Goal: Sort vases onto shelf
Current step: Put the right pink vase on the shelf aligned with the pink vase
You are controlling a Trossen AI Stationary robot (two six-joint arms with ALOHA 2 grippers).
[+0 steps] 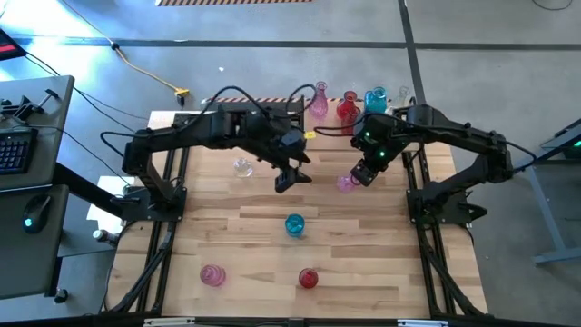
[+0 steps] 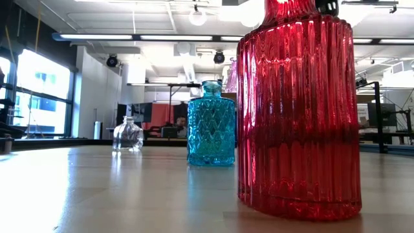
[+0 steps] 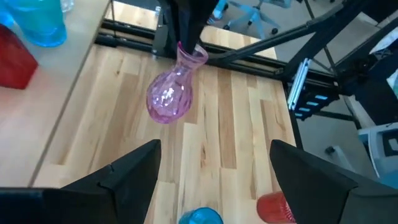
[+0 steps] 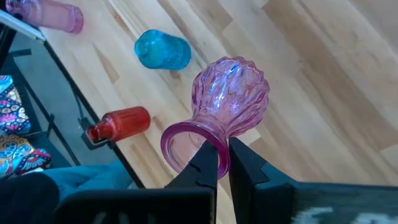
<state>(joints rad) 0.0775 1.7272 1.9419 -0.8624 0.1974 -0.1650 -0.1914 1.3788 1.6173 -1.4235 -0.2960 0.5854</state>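
Roughly a third done, judging by what stands where. At the back edge of the desk (image 1: 272,218) the shelf (image 1: 272,107) carries approx four vases in a row: a tall-necked pink vase (image 1: 319,100), a red vase (image 1: 347,108), a blue vase (image 1: 375,100) and what looks like a clear one just beside it, partly hidden by the right arm.

In hand now: the right gripper (image 4: 222,157) is pinched shut on the rim of a round ribbed pink vase (image 4: 231,98), fingers either side of the lip; the body hangs tilted over the planks. In the high view it sits at the desk's right-centre, near the shelf but not yet on it. It doesn't touch the desk.

The left gripper (image 3: 214,168) is spread wide w/ nothing between its fingers, hovering mid-desk and looking at that same pink vase from across.

Left to sort, all on the desk well apart from each other:
- clear round vase (image 1: 242,167), left-centre
- turquoise vase (image 1: 294,224), middle
- second pink vase (image 1: 212,274), front left
- small red vase (image 1: 308,277), front centre

So four loose plus the one being carried. Probable next step: the free left gripper takes the carried vase from the right one.
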